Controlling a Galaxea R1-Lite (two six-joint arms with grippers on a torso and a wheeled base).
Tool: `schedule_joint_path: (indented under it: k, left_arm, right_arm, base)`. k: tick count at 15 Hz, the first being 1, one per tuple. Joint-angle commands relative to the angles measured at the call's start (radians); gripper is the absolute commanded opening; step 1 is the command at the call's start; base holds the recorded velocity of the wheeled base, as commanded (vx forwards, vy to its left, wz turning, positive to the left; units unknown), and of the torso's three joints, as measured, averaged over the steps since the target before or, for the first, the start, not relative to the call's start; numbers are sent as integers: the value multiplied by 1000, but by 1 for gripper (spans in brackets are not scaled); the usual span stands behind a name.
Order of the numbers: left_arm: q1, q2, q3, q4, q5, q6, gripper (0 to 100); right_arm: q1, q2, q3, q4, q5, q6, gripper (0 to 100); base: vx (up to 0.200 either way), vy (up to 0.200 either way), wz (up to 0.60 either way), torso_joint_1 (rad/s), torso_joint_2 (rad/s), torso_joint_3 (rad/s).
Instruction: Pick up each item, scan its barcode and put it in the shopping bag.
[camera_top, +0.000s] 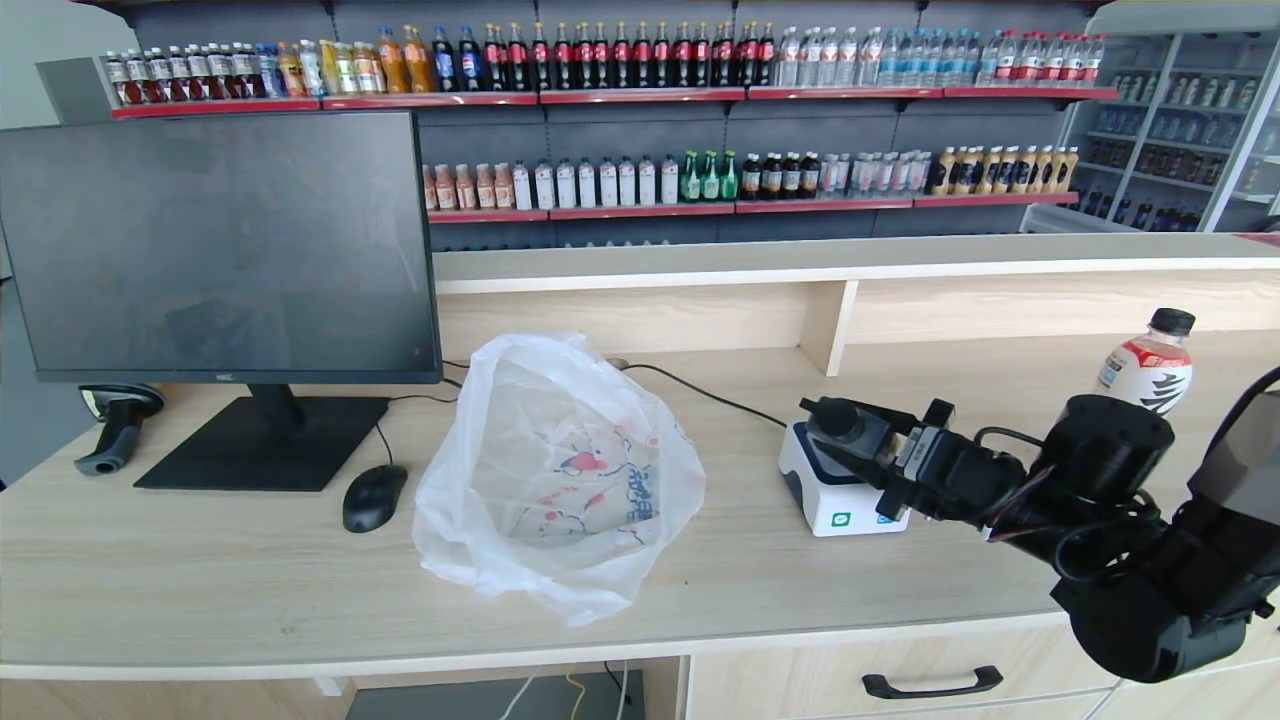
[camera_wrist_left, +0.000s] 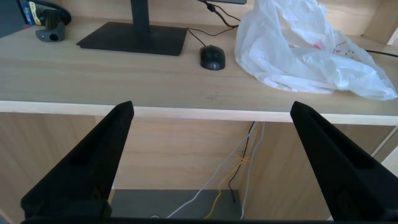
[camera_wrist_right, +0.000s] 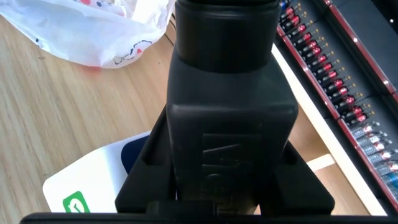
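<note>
Drink shelves line the wall behind a pale wooden bench (camera_top: 200, 590). The white plastic shopping bag (camera_top: 555, 480) lies open at its middle, between a mouse (camera_top: 373, 497) and a white scanning box (camera_top: 830, 500). The right end effector (camera_top: 885, 450) is closed on a black bottle over that box. A bottle (camera_top: 1148, 365) stands upright behind the right arm. The left end effector (camera_wrist_left: 211, 109) hangs spread wide below the bench edge.
</note>
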Motion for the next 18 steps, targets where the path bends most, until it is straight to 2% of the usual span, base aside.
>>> schedule_joint_path:
  k: [1,13,16,18]
  left_arm:
    - [0,0,0,0,0,0,100]
    - [0,0,0,1,0,0,100]
    - [2,0,0,3,0,0,100]
    - [0,0,0,3,0,0,100]
  right_arm:
    - [1,4,0,-1,1,0,0]
    - [5,-48,5,-1,-2,9,0]
    - [5,-103,6,-1,-18,54,0]
    - [22,-135,6,-1,-65,103,0]
  base:
    - [0,0,0,0,0,0]
    - [0,0,0,0,0,0]
    - [0,0,0,0,0,0]
    - [0,0,0,0,0,0]
